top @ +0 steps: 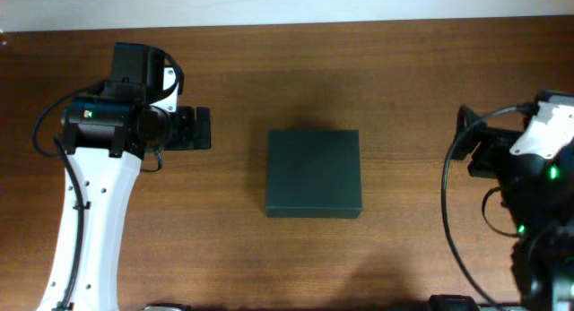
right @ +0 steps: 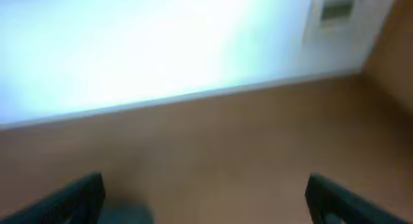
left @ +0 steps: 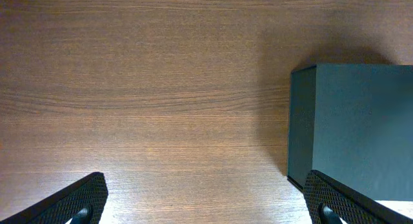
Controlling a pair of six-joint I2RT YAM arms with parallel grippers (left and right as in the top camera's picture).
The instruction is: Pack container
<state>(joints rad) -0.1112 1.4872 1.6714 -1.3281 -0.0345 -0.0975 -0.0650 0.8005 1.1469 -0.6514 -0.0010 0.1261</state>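
Nothing loose lies in view on the brown wooden table (top: 404, 78): the matte dark green rectangular container (top: 314, 172) sits lid-shut at its centre, well apart from my left gripper (left: 206, 204) and right gripper (right: 205, 201), both spread and empty, so I judge packing complete.

The container (top: 314, 174) is plain matte dark green. The table (top: 404, 87) is brown with wood grain. The left gripper (left: 206, 201) has black, finely cross-hatched fingers (left: 80, 198). The left arm (top: 90, 212) is white.

Two arms, white and black casings.
Left arm (top: 85, 221): white link, black joint housings, green light (top: 88, 114). Right arm (top: 549, 136): white cover, black body, green lights. Black cables (top: 444, 199) loop beside each. Fingers (left: 77, 199) black, cross-hatched.
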